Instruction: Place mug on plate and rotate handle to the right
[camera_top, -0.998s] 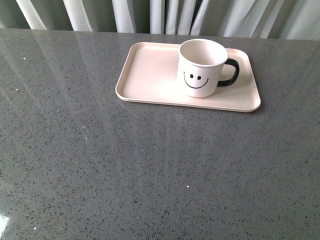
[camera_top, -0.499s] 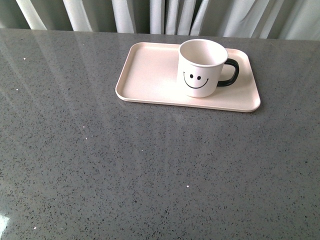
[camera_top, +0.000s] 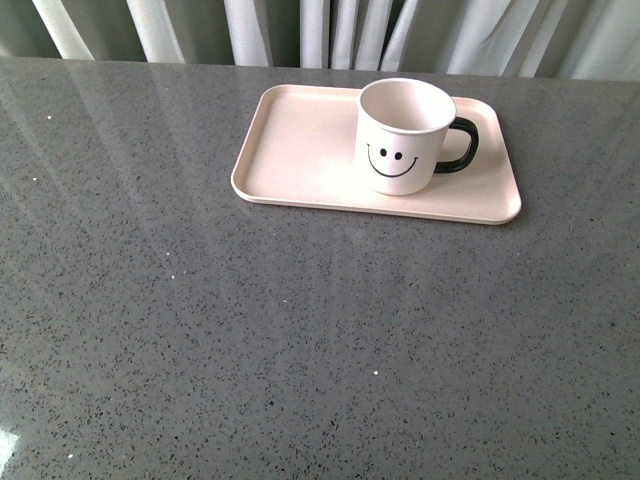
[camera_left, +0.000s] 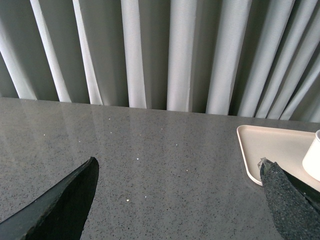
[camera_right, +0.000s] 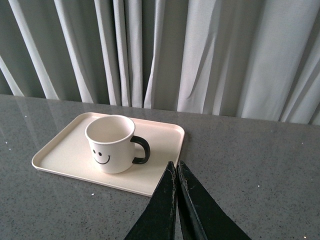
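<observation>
The cream-white mug (camera_top: 402, 135) with a black smiley face stands upright on the right half of the pale pink plate (camera_top: 290, 150). Its black handle (camera_top: 459, 146) points to the right. Neither arm shows in the front view. In the right wrist view the mug (camera_right: 110, 144), its handle (camera_right: 141, 150) and the plate (camera_right: 60, 155) lie ahead of my right gripper (camera_right: 176, 165), which is shut and empty, apart from them. In the left wrist view my left gripper (camera_left: 177, 167) is open and empty over bare table, with the plate's corner (camera_left: 272, 145) and the mug's edge (camera_left: 313, 159) beside one finger.
The grey speckled table (camera_top: 300, 340) stretches wide around the plate. Pale curtains (camera_top: 330, 30) hang just behind the table's far edge, close behind the plate.
</observation>
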